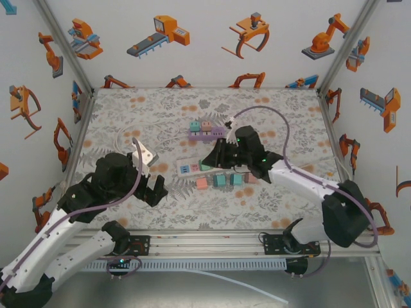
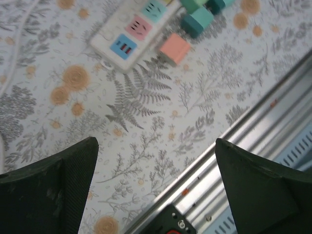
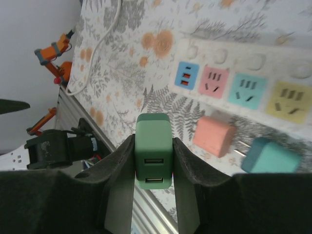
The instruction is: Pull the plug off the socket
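Clamping the green plug point(image 3: 153, 168), right claw point(image 3: 153, 140) holds it apart from the white power strip point(image 3: 243, 61) lying on the counter point(image 2: 161, 126); left claw point(image 2: 156, 161) hangs wide open.

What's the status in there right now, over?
Right end effector shut on green plug, lifted clear of strip. Left end effector open above table. Loose beside strip: pink plug, teal plug.
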Motion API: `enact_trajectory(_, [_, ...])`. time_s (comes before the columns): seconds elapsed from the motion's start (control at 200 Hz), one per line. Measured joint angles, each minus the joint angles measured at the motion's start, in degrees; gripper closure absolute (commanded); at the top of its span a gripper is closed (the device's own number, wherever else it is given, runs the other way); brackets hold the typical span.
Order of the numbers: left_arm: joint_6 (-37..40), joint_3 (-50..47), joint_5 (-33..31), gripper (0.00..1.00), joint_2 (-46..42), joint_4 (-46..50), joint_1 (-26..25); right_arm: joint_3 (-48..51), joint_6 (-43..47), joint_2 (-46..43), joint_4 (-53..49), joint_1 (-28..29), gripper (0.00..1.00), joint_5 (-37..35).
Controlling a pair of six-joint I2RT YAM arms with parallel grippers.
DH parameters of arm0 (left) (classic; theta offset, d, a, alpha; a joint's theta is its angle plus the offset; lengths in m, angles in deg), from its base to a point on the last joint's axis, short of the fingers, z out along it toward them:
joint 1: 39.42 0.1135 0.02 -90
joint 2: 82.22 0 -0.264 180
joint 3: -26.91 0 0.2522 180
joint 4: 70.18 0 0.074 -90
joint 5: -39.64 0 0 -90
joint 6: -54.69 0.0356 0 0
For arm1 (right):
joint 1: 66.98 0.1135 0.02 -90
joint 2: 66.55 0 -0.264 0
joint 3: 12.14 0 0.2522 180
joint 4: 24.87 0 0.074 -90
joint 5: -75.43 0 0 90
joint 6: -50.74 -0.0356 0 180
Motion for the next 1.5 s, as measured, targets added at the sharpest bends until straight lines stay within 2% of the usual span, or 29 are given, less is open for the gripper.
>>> enact_trajectory(0.225, [3.5, -0.02, 5.55, 0.03, -1.42, 5.01, -1.03, -0.07, -3.96, 11.32, 10.01, 7.76, 0.89, -2.23])
enact_trajectory(0.396, [4.42, -0.02, 5.7, 0.03, -3.56, 5.29, -1.14, -2.49, -5.42, 18.45, 10.64, 9.18, 0.89, -4.17])
enact_trajectory(0.611, [4.79, -0.02, 5.4, 0.03, -3.3, 5.4, -1.14, -5.55, -6.19, 23.21, 10.75, 10.16, 0.87, -5.09])
enact_trajectory(1.006, [5.62, -0.02, 4.72, 0.03, -1.81, 5.38, -1.14, -8.79, -6.69, 26.34, 8.13, 11.47, 0.71, -5.64])
enact_trajectory(1.377, [5.7, -0.02, 3.91, 0.03, -1.84, 5.38, -1.14, -10.84, -5.31, 26.29, 2.6, 12.0, 0.66, -8.72])
enact_trajectory(1.502, [5.68, -0.02, 3.89, 0.03, -2.05, 5.35, -1.14, -10.95, -4.63, 25.88, 1.46, 12.15, 0.58, -9.84])
